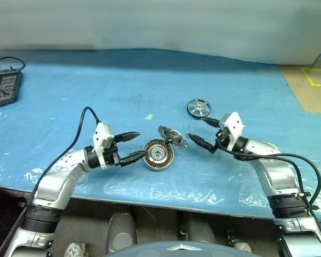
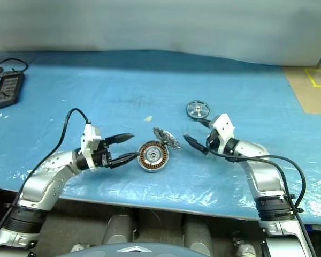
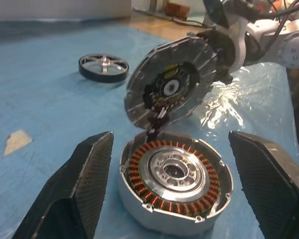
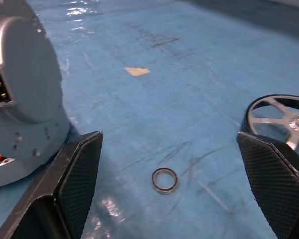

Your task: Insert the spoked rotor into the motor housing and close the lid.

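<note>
Blue plastic sheeting [image 1: 150, 80] covers the table under the head camera, with a dark handheld controller [image 1: 5, 87] lying near its far left edge. Near the middle lies the motor housing [image 1: 158, 154], flat on the sheet with its open face and central axis pointing up, copper windings ringing a silver hub. Its lid [image 1: 172, 136], a grey toothed disc, stands tilted up from the housing's far right rim. The spoked rotor [image 1: 198, 108] lies flat, well apart, farther back and to the right. The left gripper [image 1: 131, 146] points level toward the housing from its left, fingers spread and empty, the nearer fingertip just beside the housing's wall. The right gripper [image 1: 199, 135] points left toward the lid, fingers released and holding nothing.

From the left wrist, the housing [image 3: 175, 183] sits between the two black fingers [image 3: 77, 186], neither plainly touching it; the lid [image 3: 172, 87] leans over its far rim, inner face toward the camera.

From the right wrist, a small metal ring [image 4: 165, 179] lies on the sheet between the spread fingers [image 4: 74, 184], the rotor [image 4: 281, 119] to one side.
</note>
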Available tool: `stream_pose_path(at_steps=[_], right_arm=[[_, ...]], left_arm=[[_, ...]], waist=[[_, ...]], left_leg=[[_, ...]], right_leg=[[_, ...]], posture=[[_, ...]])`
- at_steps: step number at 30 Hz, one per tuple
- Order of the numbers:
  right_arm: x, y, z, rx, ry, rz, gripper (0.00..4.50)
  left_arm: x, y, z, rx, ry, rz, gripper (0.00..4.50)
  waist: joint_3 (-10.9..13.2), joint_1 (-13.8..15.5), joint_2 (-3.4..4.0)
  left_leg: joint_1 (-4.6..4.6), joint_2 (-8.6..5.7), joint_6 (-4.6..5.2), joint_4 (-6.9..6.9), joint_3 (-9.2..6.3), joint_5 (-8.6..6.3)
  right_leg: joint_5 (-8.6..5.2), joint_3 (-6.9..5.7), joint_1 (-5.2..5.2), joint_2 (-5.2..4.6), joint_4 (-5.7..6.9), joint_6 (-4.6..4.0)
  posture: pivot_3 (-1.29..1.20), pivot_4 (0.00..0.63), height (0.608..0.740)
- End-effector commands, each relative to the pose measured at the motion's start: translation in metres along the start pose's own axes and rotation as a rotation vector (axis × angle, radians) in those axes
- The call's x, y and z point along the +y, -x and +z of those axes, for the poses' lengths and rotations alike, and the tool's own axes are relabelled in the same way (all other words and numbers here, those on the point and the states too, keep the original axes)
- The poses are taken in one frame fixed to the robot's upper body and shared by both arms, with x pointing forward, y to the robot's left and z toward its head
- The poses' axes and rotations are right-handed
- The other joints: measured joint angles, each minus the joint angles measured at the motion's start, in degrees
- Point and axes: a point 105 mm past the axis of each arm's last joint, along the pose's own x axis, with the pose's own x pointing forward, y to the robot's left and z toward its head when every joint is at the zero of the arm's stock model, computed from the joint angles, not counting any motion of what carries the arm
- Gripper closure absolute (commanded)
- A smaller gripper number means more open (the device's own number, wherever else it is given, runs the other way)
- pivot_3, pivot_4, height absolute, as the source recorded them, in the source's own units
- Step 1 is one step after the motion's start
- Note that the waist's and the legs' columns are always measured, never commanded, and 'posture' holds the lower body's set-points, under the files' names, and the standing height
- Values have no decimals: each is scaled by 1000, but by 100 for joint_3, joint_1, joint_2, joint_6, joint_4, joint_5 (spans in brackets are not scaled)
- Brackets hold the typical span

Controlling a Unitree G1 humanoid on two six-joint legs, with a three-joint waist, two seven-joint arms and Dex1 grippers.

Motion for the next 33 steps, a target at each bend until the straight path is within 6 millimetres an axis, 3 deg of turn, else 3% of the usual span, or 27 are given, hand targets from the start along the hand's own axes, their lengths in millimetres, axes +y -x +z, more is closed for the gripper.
stream_pose_path(at_steps=[1,7,24,33], right_arm=[[10,-3,1,-4,9,19,0],[18,-4,-12,15,-32,21,0],[-4,-36,-31,32,28,-37,0],[-4,-46,-39,64,99,-19,0]], left_arm=[[-7,4,-5,-21,-48,-22,632],[-12,11,-12,-34,-46,-13,632],[-25,14,-26,-46,-67,51,632],[-34,11,-32,-55,-51,82,632]], waist=[[0,-7,1],[0,-7,0],[-3,-16,-1],[-5,-23,-5]], left_leg=[[1,0,0,-3,1,0],[0,-2,1,-5,6,-2],[10,-2,19,-4,11,-13],[44,-1,20,-4,11,-13]], right_leg=[[-1,1,-1,0,-2,1],[-3,6,-6,-1,-3,3],[-2,11,-3,-1,4,2],[-2,14,27,0,4,2]], posture=[[0,150,740],[0,150,740],[0,150,740],[0,150,740]])
